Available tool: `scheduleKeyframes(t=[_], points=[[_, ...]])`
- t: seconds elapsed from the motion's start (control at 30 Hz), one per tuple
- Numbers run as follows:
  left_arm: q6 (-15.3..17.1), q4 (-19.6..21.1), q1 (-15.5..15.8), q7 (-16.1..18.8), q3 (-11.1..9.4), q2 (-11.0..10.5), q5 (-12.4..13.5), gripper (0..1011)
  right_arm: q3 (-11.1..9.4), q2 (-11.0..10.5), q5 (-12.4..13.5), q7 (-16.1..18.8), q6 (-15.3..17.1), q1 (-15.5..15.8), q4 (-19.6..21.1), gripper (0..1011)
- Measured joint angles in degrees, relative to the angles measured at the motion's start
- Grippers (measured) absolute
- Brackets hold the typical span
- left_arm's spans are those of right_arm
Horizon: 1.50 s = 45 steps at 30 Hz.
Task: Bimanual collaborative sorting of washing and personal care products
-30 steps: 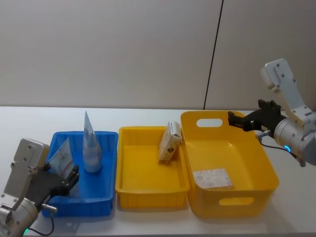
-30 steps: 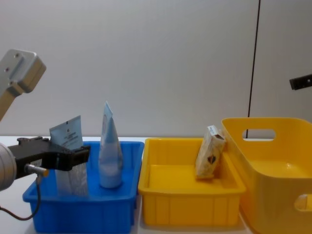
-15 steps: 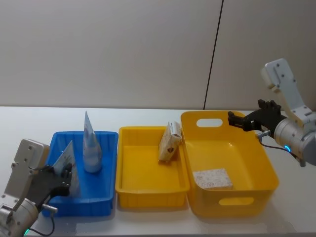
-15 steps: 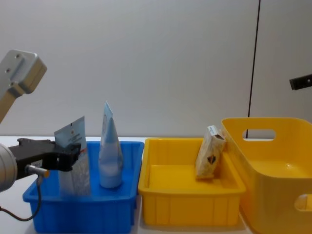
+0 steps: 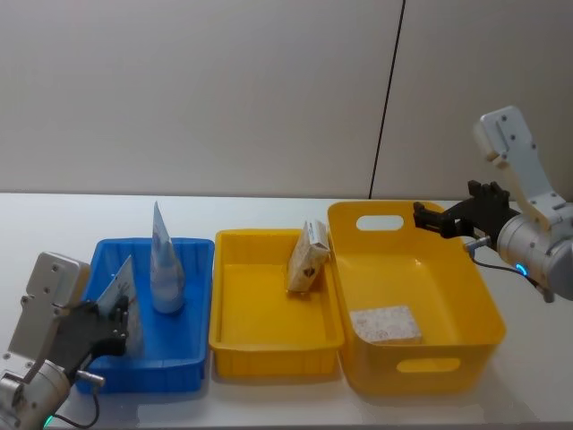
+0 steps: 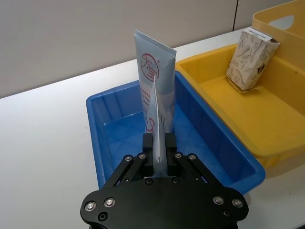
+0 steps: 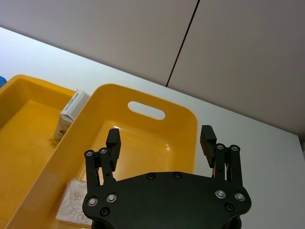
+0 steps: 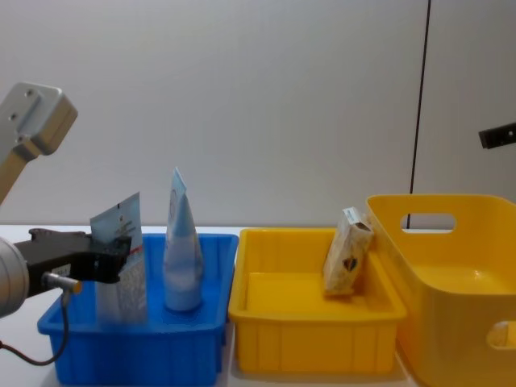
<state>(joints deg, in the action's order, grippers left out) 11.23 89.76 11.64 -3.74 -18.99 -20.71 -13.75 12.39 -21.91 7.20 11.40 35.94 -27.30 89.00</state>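
One tube, base hidden, left tool clamped

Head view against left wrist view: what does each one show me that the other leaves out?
Head view: the right gripper, open above the yellow basket, and a flat pack lying inside it. Left wrist view: the left gripper shut on the held tube, seen edge-on, and the red emblem on the standing tube. Shared: both tubes, blue bin, yellow tray, leaning pack.

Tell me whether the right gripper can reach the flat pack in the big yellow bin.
Probably yes: the right gripper hovers open above the big yellow bin, and the flat pack lies uncovered.
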Motion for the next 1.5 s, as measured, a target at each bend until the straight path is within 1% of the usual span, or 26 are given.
scheduleKeyframes(t=[0.77, 0.97, 1.23, 1.5], points=[[0.0, 0.0, 0.0, 0.0, 0.0, 0.0, 0.0, 133, 0.0, 0.0, 0.0, 0.0, 0.0, 0.0, 0.0, 1002], [0.2, 0.1, 0.0, -0.1, 0.3, 0.2, -0.3, 133, 0.0, 0.0, 0.0, 0.0, 0.0, 0.0, 0.0, 1003], [0.7, 0.7, -0.4, -0.5, 2.1, 1.2, -2.6, 133, 0.0, 0.0, 0.0, 0.0, 0.0, 0.0, 0.0, 1002], [2.5, 1.8, -1.0, -0.7, 5.1, 3.0, -6.4, 133, 0.0, 0.0, 0.0, 0.0, 0.0, 0.0, 0.0, 1002]])
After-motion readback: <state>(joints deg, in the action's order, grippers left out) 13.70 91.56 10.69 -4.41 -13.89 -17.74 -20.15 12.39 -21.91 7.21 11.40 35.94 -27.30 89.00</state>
